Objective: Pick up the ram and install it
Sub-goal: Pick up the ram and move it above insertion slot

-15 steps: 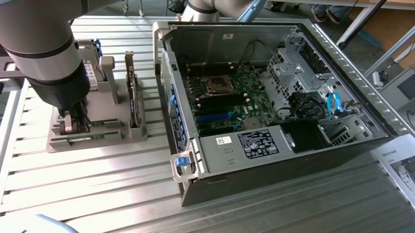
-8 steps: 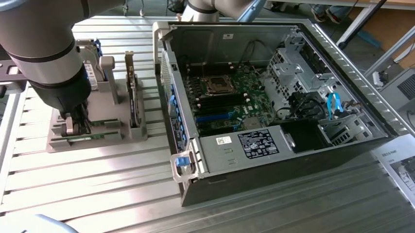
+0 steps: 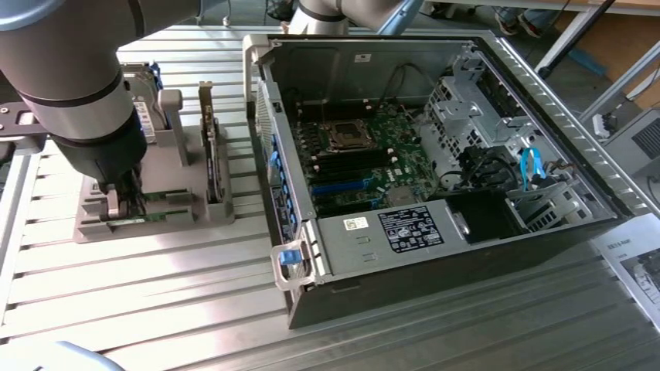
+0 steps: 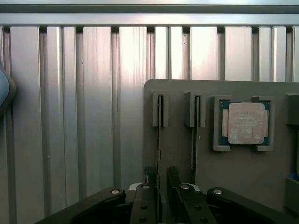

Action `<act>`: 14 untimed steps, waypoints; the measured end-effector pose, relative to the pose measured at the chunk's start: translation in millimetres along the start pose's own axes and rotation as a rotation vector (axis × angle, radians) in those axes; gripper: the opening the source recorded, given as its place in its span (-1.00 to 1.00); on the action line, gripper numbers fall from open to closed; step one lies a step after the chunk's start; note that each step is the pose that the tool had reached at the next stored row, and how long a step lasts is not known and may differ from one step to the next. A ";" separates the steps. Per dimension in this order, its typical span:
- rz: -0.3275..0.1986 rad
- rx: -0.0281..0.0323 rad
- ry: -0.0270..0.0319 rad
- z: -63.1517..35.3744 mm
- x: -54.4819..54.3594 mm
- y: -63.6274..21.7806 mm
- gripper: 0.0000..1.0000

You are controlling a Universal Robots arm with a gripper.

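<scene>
Everything's sitting on a ribbed aluminium table (image 3: 154,294), bright glare across the slats, some brown surface (image 3: 624,35) past its far corner.

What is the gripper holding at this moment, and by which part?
Nothing is held. The gripper stands open astride the ram in the grey holder, with one finger on either side near one end, not closed on it.

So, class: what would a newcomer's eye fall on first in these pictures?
The open computer case on the exterior view's right, its green motherboard bared. On that view's left the arm's pincer hangs open over a grey holder, straddling one ram stick standing on edge, with a square silver processor seated nearby.
</scene>
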State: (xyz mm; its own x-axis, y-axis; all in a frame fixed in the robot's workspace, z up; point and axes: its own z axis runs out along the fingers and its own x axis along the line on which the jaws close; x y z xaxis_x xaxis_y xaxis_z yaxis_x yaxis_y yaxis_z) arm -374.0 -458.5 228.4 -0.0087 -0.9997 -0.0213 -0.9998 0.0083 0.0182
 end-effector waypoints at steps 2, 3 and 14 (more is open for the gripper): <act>0.000 0.0001 0.0000 1.7 0.0 -0.1 -0.52; 0.000 0.0000 0.0000 2.7 0.1 -0.1 -0.52; 0.000 0.0001 0.0000 11.5 0.2 -0.2 -0.52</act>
State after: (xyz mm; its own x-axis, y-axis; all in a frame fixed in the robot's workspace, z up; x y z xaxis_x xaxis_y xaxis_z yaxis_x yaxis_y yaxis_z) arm -374.0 -458.5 216.9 -0.0087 -0.9997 -0.0213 -0.9998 0.0083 0.0181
